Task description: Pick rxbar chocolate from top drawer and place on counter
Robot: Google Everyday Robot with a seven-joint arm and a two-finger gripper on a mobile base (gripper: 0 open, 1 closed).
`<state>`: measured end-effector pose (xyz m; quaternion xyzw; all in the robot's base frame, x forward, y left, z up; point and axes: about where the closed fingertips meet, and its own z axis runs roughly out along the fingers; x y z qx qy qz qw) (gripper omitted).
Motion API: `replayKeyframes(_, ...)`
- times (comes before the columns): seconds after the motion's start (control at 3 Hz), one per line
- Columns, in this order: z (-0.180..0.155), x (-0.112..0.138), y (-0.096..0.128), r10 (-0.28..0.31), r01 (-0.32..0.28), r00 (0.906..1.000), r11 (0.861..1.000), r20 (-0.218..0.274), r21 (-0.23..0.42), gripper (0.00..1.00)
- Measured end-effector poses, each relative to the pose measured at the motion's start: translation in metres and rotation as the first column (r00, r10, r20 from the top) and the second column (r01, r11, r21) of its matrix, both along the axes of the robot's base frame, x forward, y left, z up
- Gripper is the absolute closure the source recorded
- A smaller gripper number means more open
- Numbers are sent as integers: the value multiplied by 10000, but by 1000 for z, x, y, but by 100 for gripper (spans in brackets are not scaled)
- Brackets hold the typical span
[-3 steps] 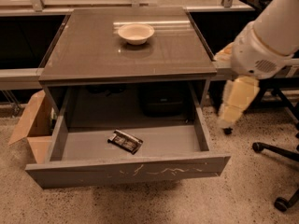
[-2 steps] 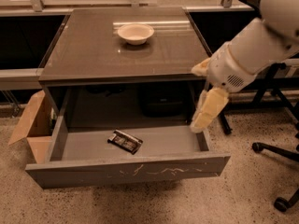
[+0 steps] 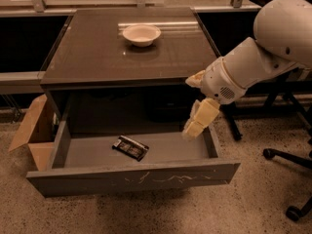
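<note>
Camera view, rxbar chocolate (image 3: pixel 130 147) mid top drawer (image 3: pixel 134 178), jaws at R end, apart

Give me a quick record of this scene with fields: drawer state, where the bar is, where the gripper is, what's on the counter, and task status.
drawer: top drawer pulled open, front panel scuffed
bar: rxbar chocolate lying flat on the drawer floor near the middle, not held
gripper: gripper over the drawer's right end, right of the bar and apart from it
counter: counter holds a cream bowl near its back edge; no bar on it
floor: cardboard box left of the drawer
task status: bar not yet picked
</note>
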<state>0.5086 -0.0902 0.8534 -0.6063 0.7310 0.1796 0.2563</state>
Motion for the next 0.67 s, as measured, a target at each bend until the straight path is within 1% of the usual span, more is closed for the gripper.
replayKeyframes(0.33,-51,26,24,-581,589,9971,9982,-486,142,0)
replayKeyframes(0.67,-91,46,48,-808,839,9922,9960,-953,291,0)
